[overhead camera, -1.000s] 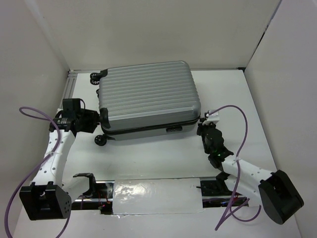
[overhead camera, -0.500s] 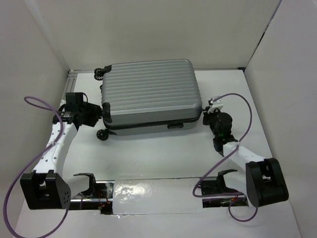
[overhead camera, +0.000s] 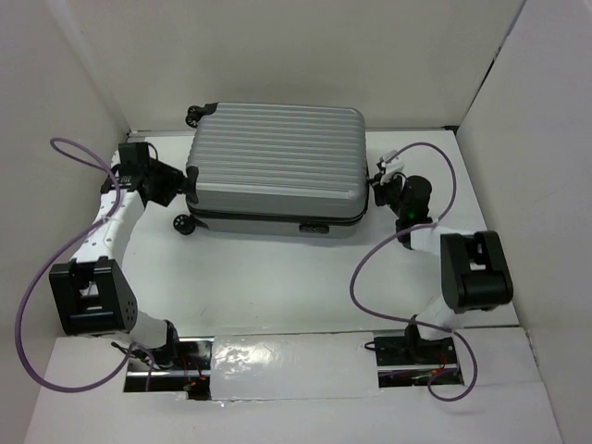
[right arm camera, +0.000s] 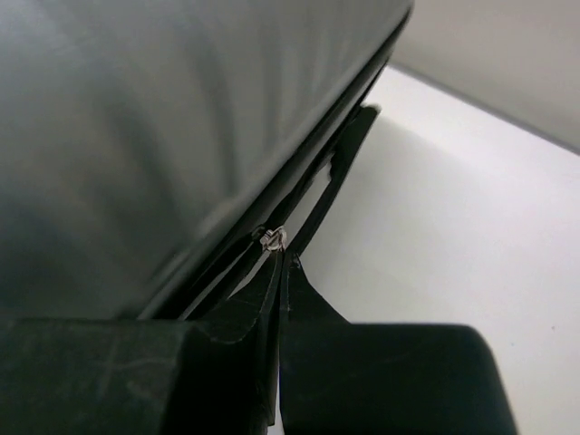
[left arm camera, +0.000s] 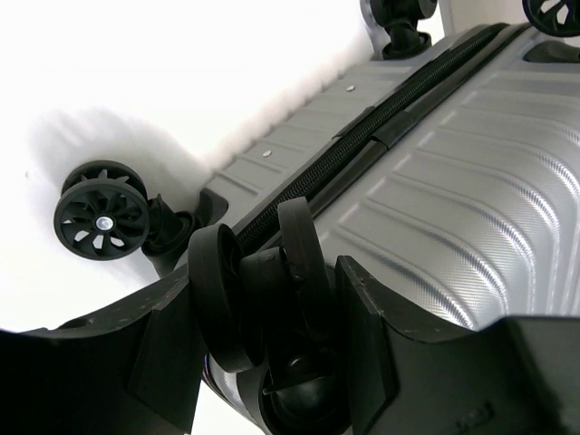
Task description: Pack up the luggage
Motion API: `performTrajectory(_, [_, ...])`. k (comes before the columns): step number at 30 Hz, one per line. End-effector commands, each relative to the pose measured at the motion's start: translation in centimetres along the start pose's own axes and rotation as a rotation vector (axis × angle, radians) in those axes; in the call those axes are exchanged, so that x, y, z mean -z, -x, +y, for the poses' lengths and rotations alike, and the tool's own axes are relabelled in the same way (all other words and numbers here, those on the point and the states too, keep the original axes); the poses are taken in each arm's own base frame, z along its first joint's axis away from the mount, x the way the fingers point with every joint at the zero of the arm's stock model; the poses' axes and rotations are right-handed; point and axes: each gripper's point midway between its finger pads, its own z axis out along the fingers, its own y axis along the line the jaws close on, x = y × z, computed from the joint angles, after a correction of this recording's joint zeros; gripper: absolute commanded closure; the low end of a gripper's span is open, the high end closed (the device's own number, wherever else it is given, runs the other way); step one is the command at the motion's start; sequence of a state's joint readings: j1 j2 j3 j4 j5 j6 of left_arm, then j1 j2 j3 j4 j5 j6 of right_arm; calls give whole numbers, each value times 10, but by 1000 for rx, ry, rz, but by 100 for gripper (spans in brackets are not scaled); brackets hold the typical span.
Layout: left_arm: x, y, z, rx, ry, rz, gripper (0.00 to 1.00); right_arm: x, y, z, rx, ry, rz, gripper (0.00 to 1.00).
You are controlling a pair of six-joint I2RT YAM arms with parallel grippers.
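So the big silver-grey ribbed hard-shell suitcase (overhead camera: 277, 166) is zipped closed and lying flat, ribbed side up, on the white worktop (overhead camera: 277, 277). It's off at 12 o'clock from the arm bases, close to the back wall. Its small black wheels are all on the 9 o'clock end.

The left pincer (overhead camera: 178, 185) comes in at that end. In the left wrist view it's clamped on a black twin caster wheel (left arm camera: 299, 254), one finger on each outer face of the pair. A spoked black wheel (left arm camera: 101, 222) sits free near it, at about 9 o'clock in that view, over the worktop.

Over at the suitcase's 3 o'clock end, the right pincer (right arm camera: 281, 281) has its fingers pressed together. The tips are right up against the black zip seam (right arm camera: 349, 149), with a small shiny metal bit (right arm camera: 272, 239) right at them. Can't tell if it's actually pinching that bit. A purple cable (overhead camera: 37, 277) loops off each arm.
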State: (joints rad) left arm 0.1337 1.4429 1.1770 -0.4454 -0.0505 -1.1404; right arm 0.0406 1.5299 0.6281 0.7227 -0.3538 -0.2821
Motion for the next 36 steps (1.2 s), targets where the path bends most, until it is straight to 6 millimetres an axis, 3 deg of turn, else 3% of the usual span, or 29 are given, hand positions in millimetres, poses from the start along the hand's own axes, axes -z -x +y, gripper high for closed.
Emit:
performTrajectory(1, [-11, 44, 12, -200, 71, -148, 100, -19, 78, -71, 36, -309, -267, 100])
performTrajectory(2, [-18, 43, 15, -218, 87, -137, 100, -26, 90, -84, 16, -357, -304, 100])
performTrajectory(3, [-19, 47, 8, -218, 78, -144, 100, -39, 78, -91, -6, -407, -300, 100])
performTrajectory(4, [-22, 50, 11, -220, 93, -142, 100, -47, 92, -105, -47, -457, -352, 100])
performTrajectory(5, [-28, 50, 13, -230, 105, -133, 100, -64, 71, -109, -55, -469, -320, 100])
performTrajectory(7, [-29, 50, 10, -251, 97, -126, 100, -78, 67, -132, -132, -569, -339, 100])
performTrajectory(8, [-33, 52, 15, -246, 111, -123, 100, -87, 91, -147, -142, -607, -409, 100])
performTrajectory(9, [-36, 54, 16, -258, 122, -130, 100, -101, 69, -153, -163, -640, -394, 100])
performTrajectory(10, [-36, 57, 16, -288, 123, -141, 100, -107, 88, -169, -185, -693, -453, 100])
performTrajectory(11, [-37, 59, 13, -288, 120, -143, 100, -114, 89, -174, -188, -707, -466, 100])
performTrajectory(12, [-37, 64, 17, -299, 128, -148, 100, -130, 66, -173, -197, -702, -439, 100])
performTrajectory(13, [-39, 65, 16, -314, 128, -148, 100, -135, 83, -185, -218, -709, -504, 100])
performTrajectory(15, [-39, 76, 11, -353, 120, -168, 100, -153, 71, -197, -234, -614, -530, 100])
performTrajectory(16, [-39, 76, 11, -353, 120, -168, 100, -159, 64, -192, -206, -530, -523, 100])
performTrajectory(18, [-44, 84, 12, -386, 136, -178, 100, -164, 75, -181, -194, -349, -579, 100])
performTrajectory(19, [-44, 88, 7, -385, 128, -185, 100, -163, 77, -162, -122, -161, -574, 100])
performTrajectory(21, [-48, 88, 5, -415, 123, -174, 100, -154, 71, -143, -107, -64, -550, 100])
performTrajectory(22, [-52, 90, 7, -408, 122, -164, 100, -145, 84, -138, -41, -45, -552, 100])
performTrajectory(24, [-60, 92, -1, -440, 89, -163, 100, -137, 68, -128, -16, -33, -478, 100])
performTrajectory(25, [-67, 93, -8, -460, 69, -157, 100, -125, 90, -124, 10, -48, -507, 100])
performTrajectory(26, [-70, 93, -12, -483, 55, -146, 100, -114, 93, -128, 16, -97, -515, 100])
performTrajectory(27, [-73, 95, -19, -502, 31, -145, 100, -102, 73, -121, -29, -119, -475, 100])
performTrajectory(29, [-83, 100, -36, -518, -10, -145, 100, -76, 97, -120, -49, -195, -520, 100])
performTrajectory(30, [-86, 101, -42, -519, -25, -139, 100, -64, 73, -108, -79, -229, -467, 100])
performTrajectory(31, [-88, 104, -46, -519, -31, -145, 100, -49, 96, -99, -67, -255, -503, 100])
performTrajectory(33, [-94, 111, -60, -529, -59, -161, 100, -27, 76, -97, -99, -339, -450, 100])
performTrajectory(34, [-96, 113, -64, -530, -67, -156, 95, -15, 93, -92, -102, -342, -484, 100])
performTrajectory(35, [-94, 117, -77, -544, -96, -162, 88, -9, 91, -86, -144, -344, -477, 100])
performTrajectory(36, [-103, 118, -77, -544, -90, -155, 88, 0, 73, -78, -158, -341, -432, 100])
